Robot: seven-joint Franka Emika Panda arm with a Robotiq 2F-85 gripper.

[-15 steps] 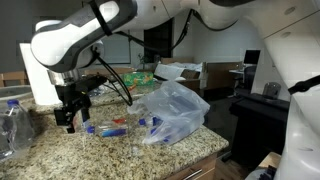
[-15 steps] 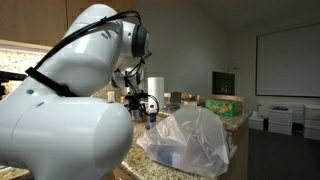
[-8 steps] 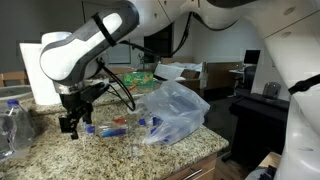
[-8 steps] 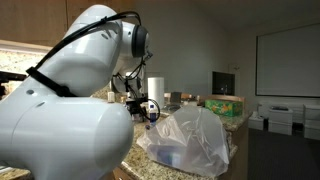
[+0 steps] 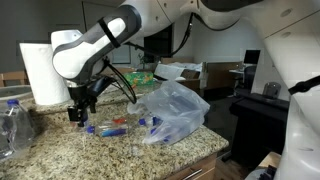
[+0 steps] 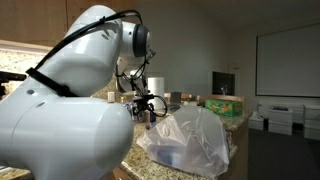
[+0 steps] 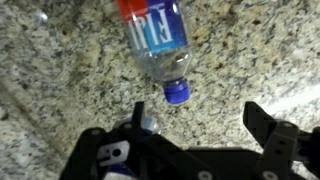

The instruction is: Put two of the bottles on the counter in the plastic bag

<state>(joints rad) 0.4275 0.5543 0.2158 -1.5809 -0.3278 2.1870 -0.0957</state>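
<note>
Small clear plastic bottle with blue cap and red-and-blue label [image 7: 158,40] lay on side on speckled granite desk [image 7: 262,50], cap pointing toward claw [image 7: 200,125]. Judged light, thin-walled, smooth and round: apt to roll or slip from pinch, dent if squeezed hard. Best hold across labelled mid-body, not tapering neck. Fill level unclear. Claw fingers stood wide apart, empty, just short of cap. Wrinkled translucent whitish plastic bag [image 5: 172,108] sat near on desk.
</note>
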